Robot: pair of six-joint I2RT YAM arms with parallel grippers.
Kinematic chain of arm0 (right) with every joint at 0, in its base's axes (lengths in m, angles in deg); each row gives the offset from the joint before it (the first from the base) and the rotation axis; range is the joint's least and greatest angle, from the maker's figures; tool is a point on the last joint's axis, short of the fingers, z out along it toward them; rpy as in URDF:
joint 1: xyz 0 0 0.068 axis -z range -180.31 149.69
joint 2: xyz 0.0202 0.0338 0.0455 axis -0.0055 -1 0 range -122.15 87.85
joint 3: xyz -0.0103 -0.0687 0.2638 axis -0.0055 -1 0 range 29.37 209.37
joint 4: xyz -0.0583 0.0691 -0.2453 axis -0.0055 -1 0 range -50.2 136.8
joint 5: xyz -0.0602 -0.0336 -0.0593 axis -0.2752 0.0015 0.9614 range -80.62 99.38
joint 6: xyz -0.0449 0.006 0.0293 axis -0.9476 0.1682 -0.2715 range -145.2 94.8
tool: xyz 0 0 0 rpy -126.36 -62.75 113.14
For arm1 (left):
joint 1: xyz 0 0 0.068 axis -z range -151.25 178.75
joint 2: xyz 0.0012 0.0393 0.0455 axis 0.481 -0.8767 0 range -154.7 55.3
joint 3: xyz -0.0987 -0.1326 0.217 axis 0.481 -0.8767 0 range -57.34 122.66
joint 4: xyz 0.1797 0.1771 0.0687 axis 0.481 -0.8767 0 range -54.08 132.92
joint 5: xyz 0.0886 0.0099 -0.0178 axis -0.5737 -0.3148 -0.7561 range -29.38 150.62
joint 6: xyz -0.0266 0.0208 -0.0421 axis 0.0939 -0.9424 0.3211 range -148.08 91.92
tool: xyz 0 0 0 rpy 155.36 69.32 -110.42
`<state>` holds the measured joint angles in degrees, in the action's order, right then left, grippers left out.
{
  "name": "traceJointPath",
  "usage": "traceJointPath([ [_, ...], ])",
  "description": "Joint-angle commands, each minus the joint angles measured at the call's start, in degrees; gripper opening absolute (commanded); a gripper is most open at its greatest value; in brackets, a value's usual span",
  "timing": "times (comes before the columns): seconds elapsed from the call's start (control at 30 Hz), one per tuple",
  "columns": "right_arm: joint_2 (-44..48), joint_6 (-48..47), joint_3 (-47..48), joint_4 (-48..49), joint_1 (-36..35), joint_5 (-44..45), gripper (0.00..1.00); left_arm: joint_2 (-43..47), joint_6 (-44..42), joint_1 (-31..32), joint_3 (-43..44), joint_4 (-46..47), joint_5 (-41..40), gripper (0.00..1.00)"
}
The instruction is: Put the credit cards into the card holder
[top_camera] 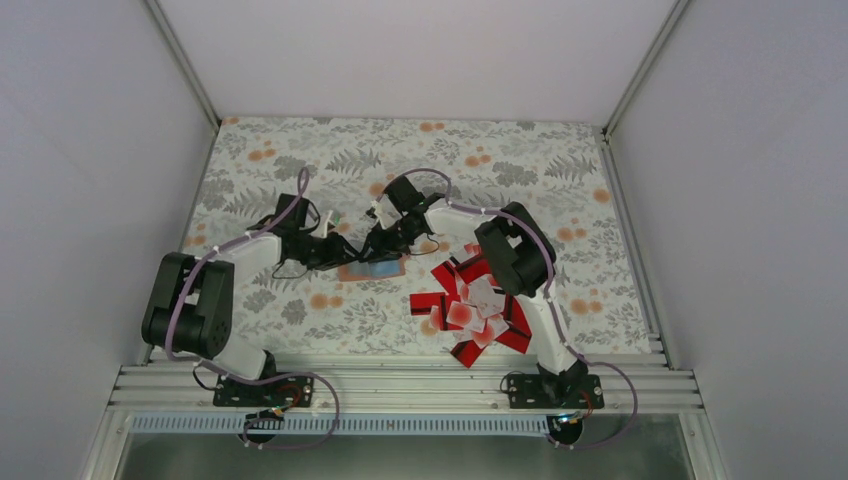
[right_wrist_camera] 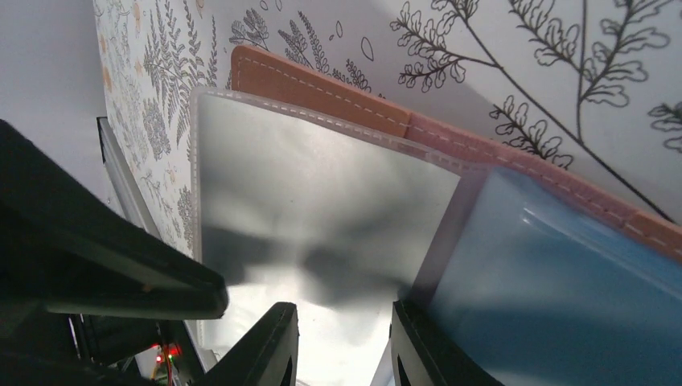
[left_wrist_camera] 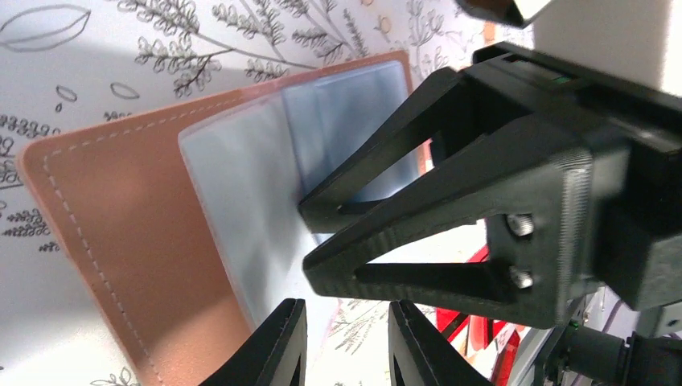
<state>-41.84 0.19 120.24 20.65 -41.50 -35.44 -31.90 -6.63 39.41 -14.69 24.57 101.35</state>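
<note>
Card holder (top_camera: 372, 270): lying open and flat at the centre of the floral table (top_camera: 560, 170), tan cover down, clear sleeves (left_wrist_camera: 241, 177) facing up, no card showing inside.
Credit cards (top_camera: 472, 308): lying heaped in a red-and-white fan at four o'clock from the holder, near it but apart.
Right gripper (left_wrist_camera: 310, 237): pointing in from one o'clock, fingers narrowly apart, tips sitting at the sleeve's face near the fold; actual contact hard to confirm, nothing visibly pinched.
Left gripper (left_wrist_camera: 347, 310): angling in from ten o'clock, hovering low at the holder's edge, fingers slightly apart with only that edge and tablecloth showing between them.
Step in hand: by the look of it, working a sleeve pocket open before fetching any card.
Doing it well: pinning the cover with one gripper while lifting only the top sheet with the other; keeping the pocket mouth turned toward the pile; avoiding dragging the holder across the cloth.
Left arm (top_camera: 190, 300): folding at the elbow at eight o'clock, forearm stretching across to the holder.
Right arm (top_camera: 515, 260): arching high over the card pile, wrist curling back down onto the holder.
</note>
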Motion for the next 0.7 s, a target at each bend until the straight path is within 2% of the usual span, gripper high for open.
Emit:
traceJointPath([
  [0.0, 3.14, -1.00, 0.51, -0.81, -0.40, 0.47, 0.31, -0.52, -0.50, 0.05, -1.30, 2.32, -0.71, 0.27],
  [0.2, 8.44, -4.48, 0.47, -5.98, -0.06, 5.71, 0.33, -1.14, -0.58, -0.02, -2.91, 3.09, -2.17, 0.27],
  [0.3, 13.34, -6.66, -1.14, -9.13, 0.29, 10.64, 0.41, -1.69, -1.23, 0.03, -2.34, 2.58, -3.30, 0.27],
  [0.47, 22.63, -6.55, -9.54, -12.39, 2.11, 20.38, 0.64, -2.47, -3.41, 0.37, 1.06, 0.01, -5.84, 0.27],
  [0.6, 31.55, -0.58, -17.69, -13.07, 5.83, 30.14, 0.81, -3.72, -4.54, 0.44, 2.76, -1.24, -7.05, 0.27],
  [0.67, 36.91, 3.11, -20.64, -13.32, 7.48, 34.20, 0.94, -4.22, -4.74, 0.42, 2.81, -1.08, -7.00, 0.27],
])
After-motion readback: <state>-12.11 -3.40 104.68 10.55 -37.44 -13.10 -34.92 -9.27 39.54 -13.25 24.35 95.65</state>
